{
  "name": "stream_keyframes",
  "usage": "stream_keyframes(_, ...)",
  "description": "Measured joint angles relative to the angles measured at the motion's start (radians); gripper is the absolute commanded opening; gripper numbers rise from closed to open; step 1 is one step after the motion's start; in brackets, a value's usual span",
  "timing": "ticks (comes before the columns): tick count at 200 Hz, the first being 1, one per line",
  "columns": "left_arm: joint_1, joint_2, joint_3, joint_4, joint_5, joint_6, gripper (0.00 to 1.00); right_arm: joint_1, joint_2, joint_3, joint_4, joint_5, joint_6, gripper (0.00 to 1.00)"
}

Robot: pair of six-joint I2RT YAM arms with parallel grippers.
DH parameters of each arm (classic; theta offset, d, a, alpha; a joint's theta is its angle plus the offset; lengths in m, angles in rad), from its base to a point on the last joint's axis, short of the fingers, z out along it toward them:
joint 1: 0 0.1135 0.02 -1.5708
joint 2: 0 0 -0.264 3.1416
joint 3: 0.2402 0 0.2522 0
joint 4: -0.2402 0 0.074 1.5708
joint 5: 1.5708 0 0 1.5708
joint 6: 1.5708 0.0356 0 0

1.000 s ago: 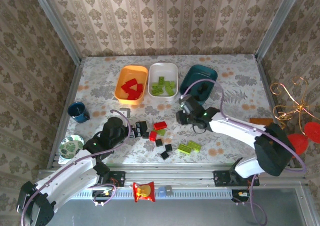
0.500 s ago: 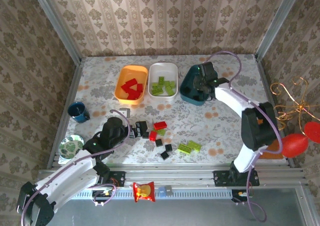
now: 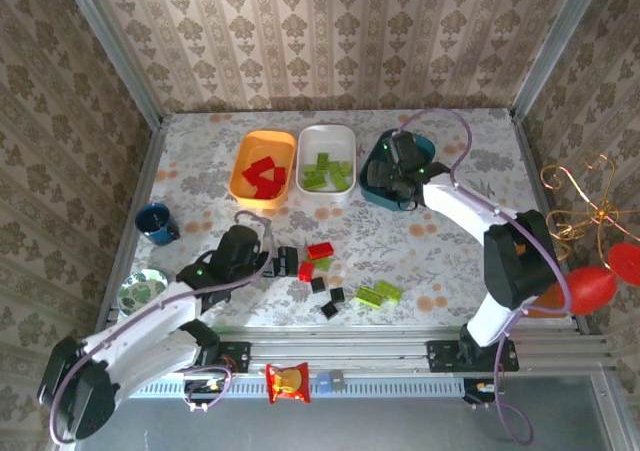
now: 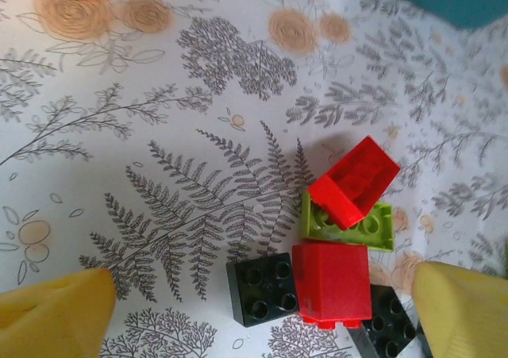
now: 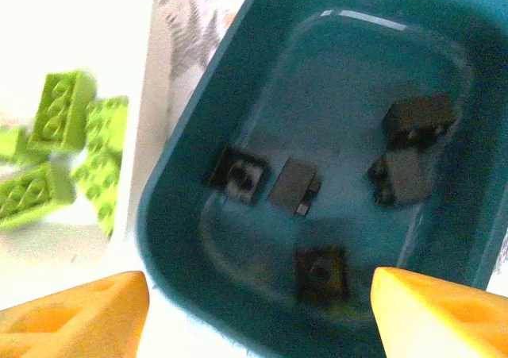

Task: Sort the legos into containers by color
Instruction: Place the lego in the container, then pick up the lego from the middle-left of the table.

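Observation:
My left gripper (image 3: 284, 262) (image 4: 262, 306) hangs open over a cluster of loose legos: a black brick (image 4: 262, 288) beside a red brick (image 4: 332, 282), a lime plate (image 4: 349, 223) under a tilted red brick (image 4: 355, 179), and another black brick (image 4: 389, 326). More black (image 3: 337, 295) and lime legos (image 3: 368, 297) lie to the right. My right gripper (image 3: 392, 176) (image 5: 258, 314) is open and empty over the dark teal tray (image 3: 424, 147) (image 5: 171, 215), which holds several black bricks (image 5: 321, 272). The orange tray (image 3: 245, 151) holds red bricks (image 3: 264, 174). The white tray (image 3: 325, 131) holds lime bricks (image 3: 328, 171) (image 5: 59, 112).
A blue cup (image 3: 157, 223) stands at the left, with a small round dish (image 3: 142, 291) nearer the front. A red-and-yellow snack packet (image 3: 287, 382) lies on the front rail. Red objects (image 3: 585, 286) and orange wire (image 3: 585, 196) sit beyond the right edge.
My right arm swung from the middle of the table to above the teal tray and its jaws opened. My left gripper barely moved, staying beside the brick cluster.

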Motion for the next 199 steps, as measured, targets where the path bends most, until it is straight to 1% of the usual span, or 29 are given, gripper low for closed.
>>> stream_keyframes(10, 0.0, 0.046, 0.029, -0.013, 0.007, 0.004, 0.86, 0.026, -0.041, -0.044, 0.002, 0.0, 0.006, 0.76)
stream_keyframes(31, 0.0, 0.116, 0.058, -0.031, 0.016, 0.015, 0.85, 0.069, -0.111, -0.13, 0.005, -0.003, 0.017, 0.76)
stream_keyframes(65, 0.0, 0.201, 0.058, -0.054, 0.015, 0.019, 0.72, 0.077, -0.198, -0.242, 0.011, -0.004, 0.043, 0.76)
stream_keyframes(74, 0.0, 0.213, 0.058, -0.058, 0.014, 0.022, 0.71, 0.077, -0.216, -0.259, 0.011, -0.003, 0.048, 0.76)
stream_keyframes(113, 0.0, 0.248, 0.058, -0.056, 0.013, 0.021, 0.71, 0.077, -0.281, -0.277, 0.012, -0.002, 0.054, 0.76)
stream_keyframes(131, 0.0, 0.286, 0.058, -0.05, 0.016, 0.02, 0.65, 0.077, -0.296, -0.281, 0.015, 0.002, 0.055, 0.76)
stream_keyframes(146, 0.0, 0.314, 0.058, -0.047, 0.016, 0.021, 0.62, 0.077, -0.299, -0.286, 0.018, 0.005, 0.058, 0.76)
stream_keyframes(176, 0.004, 0.333, 0.06, -0.04, 0.008, 0.014, 0.48, 0.076, -0.302, -0.3, 0.018, 0.005, 0.062, 0.76)
stream_keyframes(199, 0.043, 0.315, 0.06, -0.055, -0.019, 0.012, 0.45, 0.076, -0.314, -0.31, 0.019, 0.006, 0.062, 0.76)
